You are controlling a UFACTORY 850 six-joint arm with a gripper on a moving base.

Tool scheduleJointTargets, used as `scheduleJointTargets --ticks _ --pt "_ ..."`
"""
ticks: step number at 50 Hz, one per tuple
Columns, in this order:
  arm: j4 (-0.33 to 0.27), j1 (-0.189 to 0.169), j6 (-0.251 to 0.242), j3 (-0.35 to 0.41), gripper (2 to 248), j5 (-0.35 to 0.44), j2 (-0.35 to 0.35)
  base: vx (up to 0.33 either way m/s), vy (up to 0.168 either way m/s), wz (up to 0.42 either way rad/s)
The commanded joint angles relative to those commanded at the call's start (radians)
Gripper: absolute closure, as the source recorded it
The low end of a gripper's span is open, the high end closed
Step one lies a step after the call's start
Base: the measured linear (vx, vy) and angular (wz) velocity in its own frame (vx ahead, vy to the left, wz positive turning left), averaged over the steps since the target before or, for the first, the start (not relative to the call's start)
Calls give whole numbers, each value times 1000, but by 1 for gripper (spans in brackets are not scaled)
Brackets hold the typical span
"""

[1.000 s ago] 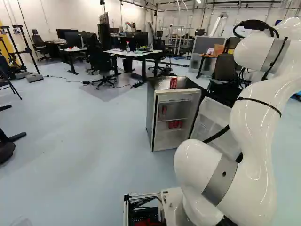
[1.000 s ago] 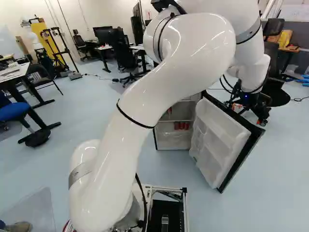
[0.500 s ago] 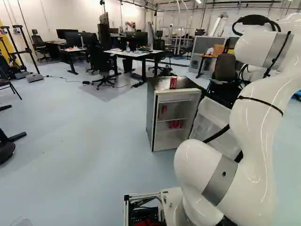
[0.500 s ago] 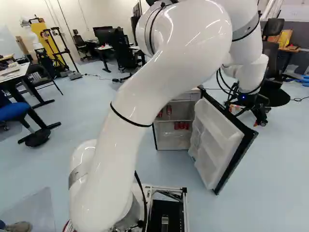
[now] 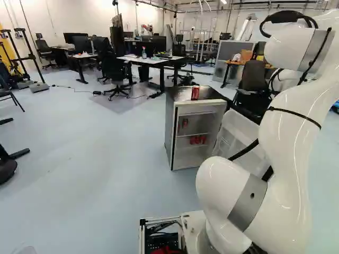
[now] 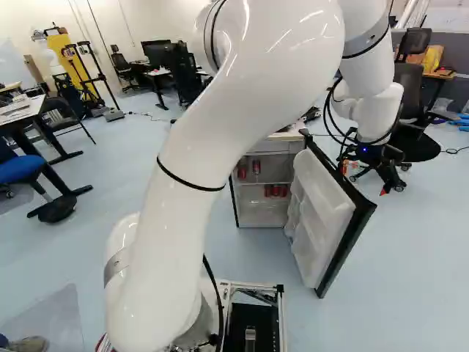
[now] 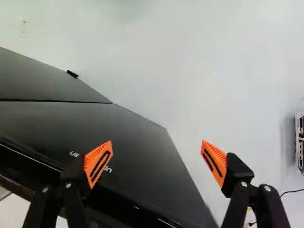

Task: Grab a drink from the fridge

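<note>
My black two-fingered gripper (image 6: 363,180) with fingers spread wide, three o'clock in right base view, beside the open white-lined black door (image 6: 315,220), red metal cans (image 6: 275,191) at the gripper's nine o'clock, inside the boxy black fridge (image 5: 169,123).

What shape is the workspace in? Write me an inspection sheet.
Surface: smooth pale blue floor; spills: nothing seen.
Job's things: small black fridge, its black door with white lining open; red metal cans on the shelves, another red can on top.
Clutter: brown cardboard box on a far table; on the floor close before the fridge, nothing seen.
Gripper: black, two fingers, orange pads; open, holding nothing.
Cables: black cable beside the white arm; thin black cable across the far floor.
Surroundings: black office chairs, white-topped desk.
</note>
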Motion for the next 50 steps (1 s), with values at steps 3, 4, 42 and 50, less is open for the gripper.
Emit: scheduleJointTargets --ticks 3,4,42,50 --pt "0 1 0 11 3 0 8 0 0 0" --pt "0 1 0 15 3 0 10 0 0 0" --pt "0 20 0 166 3 0 113 0 0 0" --pt "-2 26 0 198 3 0 136 0 0 0"
